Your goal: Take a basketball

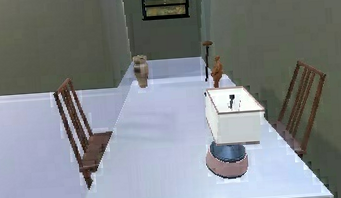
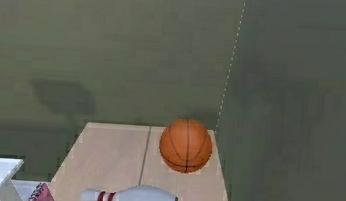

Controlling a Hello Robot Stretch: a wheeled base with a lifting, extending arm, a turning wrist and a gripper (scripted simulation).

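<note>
Chair point(image 1: 80, 128): wooden, at the forward view's left, beside a long pale tabletop point(image 1: 171, 137).
Vase point(image 1: 141, 71): upright at that tabletop's far end.
White box point(image 1: 233, 116): right of middle, over a brown bowl point(image 1: 228, 160).
Bowling pin point(image 2: 135, 198): arm side view, lying flat on a wooden tabletop point(image 2: 113, 150).
Basketball point(image 2: 186, 144): orange, on the wooden tabletop, near the pin and farther out, by the green wall.
Claw: state cannot be told.
</note>
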